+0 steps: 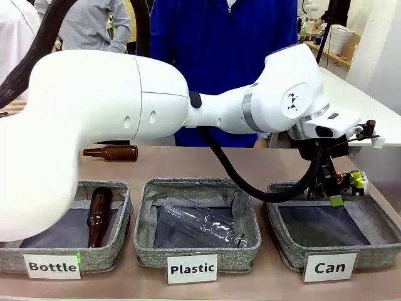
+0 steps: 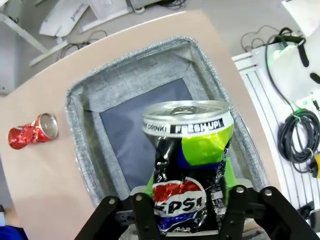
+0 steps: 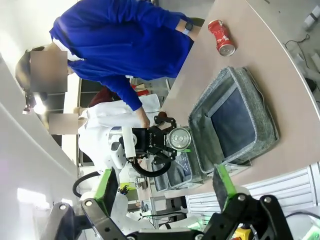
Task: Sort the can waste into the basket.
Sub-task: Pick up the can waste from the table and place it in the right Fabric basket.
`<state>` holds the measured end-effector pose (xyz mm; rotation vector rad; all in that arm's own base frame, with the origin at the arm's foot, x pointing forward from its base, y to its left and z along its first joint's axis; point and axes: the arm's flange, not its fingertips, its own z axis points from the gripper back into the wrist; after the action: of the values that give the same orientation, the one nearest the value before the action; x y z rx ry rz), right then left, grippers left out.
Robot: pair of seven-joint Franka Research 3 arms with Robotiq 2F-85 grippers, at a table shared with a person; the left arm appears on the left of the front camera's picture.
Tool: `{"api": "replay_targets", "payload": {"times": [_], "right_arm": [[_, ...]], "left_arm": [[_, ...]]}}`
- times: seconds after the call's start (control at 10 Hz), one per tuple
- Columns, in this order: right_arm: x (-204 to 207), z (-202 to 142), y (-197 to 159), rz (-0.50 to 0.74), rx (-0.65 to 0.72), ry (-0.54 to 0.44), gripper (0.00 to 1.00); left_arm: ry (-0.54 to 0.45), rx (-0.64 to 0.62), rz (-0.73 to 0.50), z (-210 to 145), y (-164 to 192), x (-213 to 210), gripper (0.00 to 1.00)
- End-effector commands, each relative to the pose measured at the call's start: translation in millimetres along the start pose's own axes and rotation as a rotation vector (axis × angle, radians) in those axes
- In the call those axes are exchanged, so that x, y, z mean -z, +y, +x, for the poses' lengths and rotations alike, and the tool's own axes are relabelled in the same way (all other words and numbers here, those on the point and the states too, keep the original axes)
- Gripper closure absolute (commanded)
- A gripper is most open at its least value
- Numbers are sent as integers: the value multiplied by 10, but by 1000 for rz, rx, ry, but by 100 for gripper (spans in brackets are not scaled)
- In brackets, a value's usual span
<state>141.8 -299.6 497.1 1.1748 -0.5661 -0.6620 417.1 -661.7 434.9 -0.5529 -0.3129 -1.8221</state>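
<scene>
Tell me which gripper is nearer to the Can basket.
Left. The left gripper hangs right above the basket, with a can between its jaws. The right gripper is open and looks at the basket from farther off.

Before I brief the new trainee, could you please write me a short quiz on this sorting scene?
1. True or false: the red can already lies inside the Can basket.
2. What sits between the fingers of the left tool? A) a brown bottle B) a crushed dark cola can C) the red can
3. What lies in the Plastic basket?
Key: 1 false, it lies on the table beside it; 2 B; 3 a clear plastic bottle.
</scene>
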Motion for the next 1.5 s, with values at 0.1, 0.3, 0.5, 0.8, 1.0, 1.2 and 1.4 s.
{"api": "replay_targets", "payload": {"times": [0.1,0.3,0.5,0.8,1.0,1.2,1.4], "right_arm": [[-25,-35,0,4,-27,4,0],[-25,-35,0,4,-27,4,0],[-25,-35,0,4,-27,4,0],[543,56,157,-46,-38,119,0],[1238,34,360,-104,-85,223,0],[1996,-207,657,-120,-180,349,0],[2646,-447,915,-83,-221,468,0]], "left_arm": [[28,-32,46,47,13,-141,0],[5,-49,71,-1,-87,-326,0],[-21,-72,74,-26,-239,-556,0],[30,-336,-19,-317,-622,-1623,0],[-50,-390,-55,-786,-1033,-2568,0],[-158,-553,86,-1558,-1432,-3496,0],[-325,-768,92,-2482,-1756,-4190,0]]}}
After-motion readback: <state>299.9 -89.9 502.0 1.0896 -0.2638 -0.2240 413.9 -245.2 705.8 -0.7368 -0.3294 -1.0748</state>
